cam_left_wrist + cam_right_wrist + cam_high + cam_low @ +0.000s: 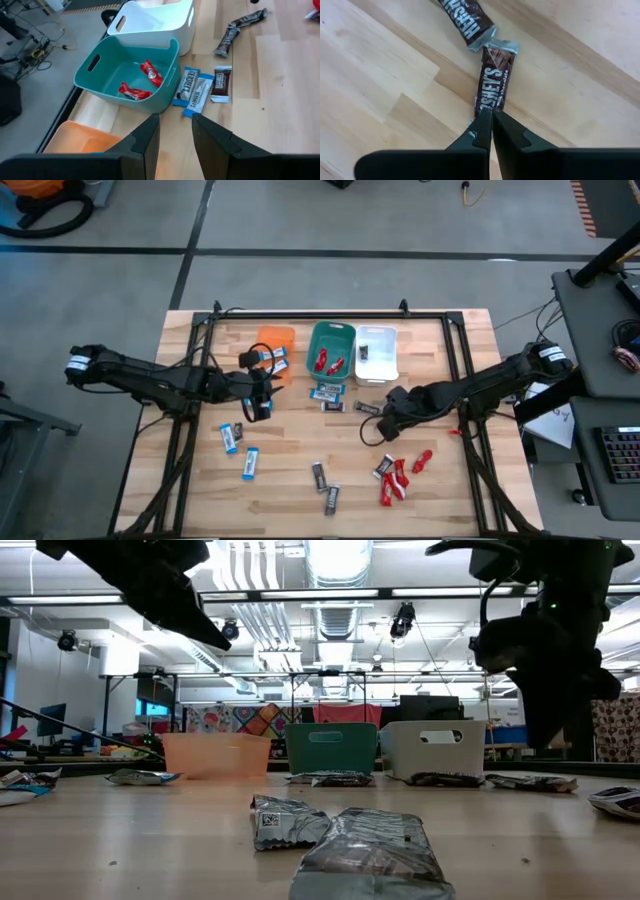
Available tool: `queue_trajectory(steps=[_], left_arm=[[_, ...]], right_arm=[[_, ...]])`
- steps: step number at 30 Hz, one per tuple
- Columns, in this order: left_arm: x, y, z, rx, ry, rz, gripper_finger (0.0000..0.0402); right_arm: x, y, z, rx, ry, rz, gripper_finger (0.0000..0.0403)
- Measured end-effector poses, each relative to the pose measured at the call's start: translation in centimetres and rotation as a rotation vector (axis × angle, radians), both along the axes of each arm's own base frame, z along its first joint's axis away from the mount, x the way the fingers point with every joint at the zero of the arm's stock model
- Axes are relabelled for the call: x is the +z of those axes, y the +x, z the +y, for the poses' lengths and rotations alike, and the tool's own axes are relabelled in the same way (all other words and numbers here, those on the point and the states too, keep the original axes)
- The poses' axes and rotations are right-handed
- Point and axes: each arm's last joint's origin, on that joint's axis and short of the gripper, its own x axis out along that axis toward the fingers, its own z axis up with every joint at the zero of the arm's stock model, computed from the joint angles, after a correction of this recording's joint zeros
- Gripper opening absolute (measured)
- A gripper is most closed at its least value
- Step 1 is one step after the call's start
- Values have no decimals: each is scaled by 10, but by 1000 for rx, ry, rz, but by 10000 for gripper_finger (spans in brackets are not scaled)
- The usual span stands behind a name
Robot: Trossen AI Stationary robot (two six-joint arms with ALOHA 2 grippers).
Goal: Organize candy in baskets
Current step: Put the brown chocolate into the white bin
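Three baskets stand in a row at the table's far side: orange (278, 340), teal (331, 350) holding red candy (142, 82), and white (376, 352). My left gripper (175, 117) hovers open over the orange basket's near side (80, 142) with nothing between its fingers. My right gripper (491, 112) is right of centre (385, 423), pointing steeply down and shut on nothing, just above a dark brown candy bar (492, 82). A second dark bar (465, 20) lies just beyond it on the wood. My right gripper holds its two closed, empty fingertips over the dark bar's near end (486, 106). The fingers come from above, pointing down, roughly in line with the bar's length. The bar still rests on the table.
Loose candy lies about: blue-and-white bars (240, 450) at near left and beside the teal basket (192, 90), dark bars (325, 485) near the front edge, red ones (400, 475) at near right. A black metal frame (330, 315) borders the table.
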Motion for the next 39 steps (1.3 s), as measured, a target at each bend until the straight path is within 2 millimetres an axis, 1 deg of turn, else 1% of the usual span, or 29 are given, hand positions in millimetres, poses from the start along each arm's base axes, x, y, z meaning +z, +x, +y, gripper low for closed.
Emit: queue_trajectory(steps=[3,6,8,10,13,16,20,22,25,27,30,33,36,39], left_arm=[[0,0,0,-18,8,12,99],[0,-1,0,-27,19,16,96],[1,-1,0,-30,24,17,92],[1,-2,0,-29,20,13,87],[2,-3,0,-18,1,4,80],[3,-4,-1,-1,-30,-12,78],[4,-3,-1,6,-55,-33,77],[5,-2,-1,5,-58,-51,77],[8,0,-2,4,-62,-84,77],[9,1,-2,4,-64,-99,77],[10,1,-2,5,-68,-114,77],[11,2,-2,7,-74,-126,77],[12,3,-2,7,-76,-141,77],[13,3,-2,11,-84,-152,77]], right_arm=[[-1,2,1,-13,30,-8,19],[-5,11,4,22,46,-49,48],[-8,16,4,88,11,-78,72],[-10,18,8,145,-67,-94,97],[-11,12,20,192,-205,-111,132],[-13,-2,33,159,-307,-155,160],[-29,-22,50,114,-425,-261,185],[-39,-30,54,102,-453,-296,191],[-55,-41,53,112,-529,-326,194],[-60,-45,53,117,-577,-354,194],[-68,-52,48,123,-647,-344,194],[-72,-51,50,167,-710,-389,194],[-79,-51,49,217,-777,-378,194],[-86,-49,51,210,-781,-393,194]])
